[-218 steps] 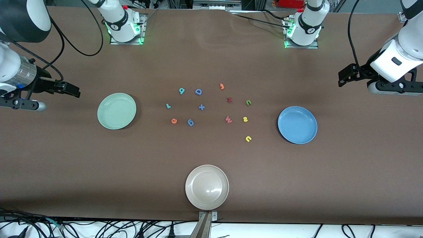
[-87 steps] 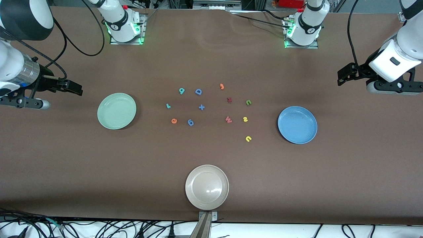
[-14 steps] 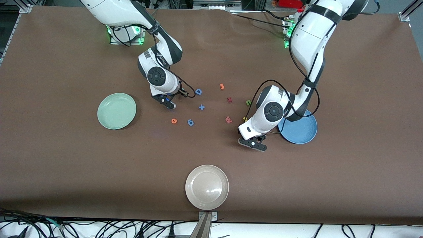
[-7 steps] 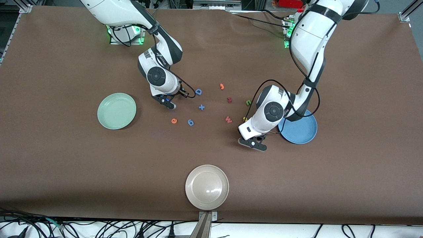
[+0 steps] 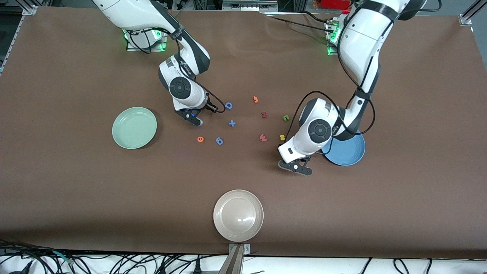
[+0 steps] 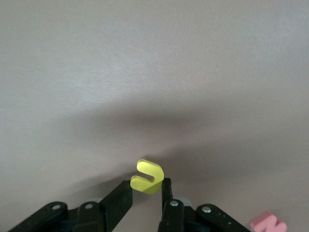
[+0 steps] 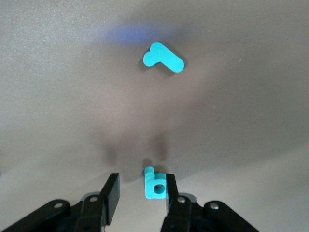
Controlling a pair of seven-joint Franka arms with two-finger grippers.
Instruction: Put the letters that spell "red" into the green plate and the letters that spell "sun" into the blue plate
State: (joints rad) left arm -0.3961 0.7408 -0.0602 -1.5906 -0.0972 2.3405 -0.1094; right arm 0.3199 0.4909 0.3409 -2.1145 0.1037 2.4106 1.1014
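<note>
Just now the left gripper (image 6: pixel 146 185) hangs low over the table at about eight o'clock from the blue plate (image 5: pixel 350 152) in the front view. Its fingers are drawn nearly together and pinch the yellow "u" (image 6: pixel 148 176) between their tips, with the letter's shadow on the brown table (image 5: pixel 76 182) under it. The yellow "s" (image 5: pixel 282 137) lies on the table at about nine o'clock from that plate. The green "n" (image 5: pixel 286 118) lies at about ten o'clock, farther from the front camera than the "s". No letter shows on the part of the blue plate that can be seen.

The right gripper (image 7: pixel 142 180) is down between two and three o'clock from the green plate (image 5: pixel 134 127). Its fingers stand apart. The teal "d" (image 7: pixel 154 186) lies flat between them, touching one finger (image 7: pixel 170 186), with a plain gap to the other, so nothing is clamped. The teal "r" (image 7: pixel 163 58) lies flat on the table close ahead of the fingers in the right wrist view. The orange "e" (image 5: pixel 200 139) rests at about three o'clock from the green plate, which holds no letters.

Between the two groups lie the blue "D" (image 5: pixel 228 105), a blue plus (image 5: pixel 232 123), a blue "6" piece (image 5: pixel 219 141), an orange "3" piece (image 5: pixel 255 99) and two dark red letters (image 5: pixel 263 137). The beige plate (image 5: pixel 238 215) sits at six o'clock from them, nearest the front camera.
</note>
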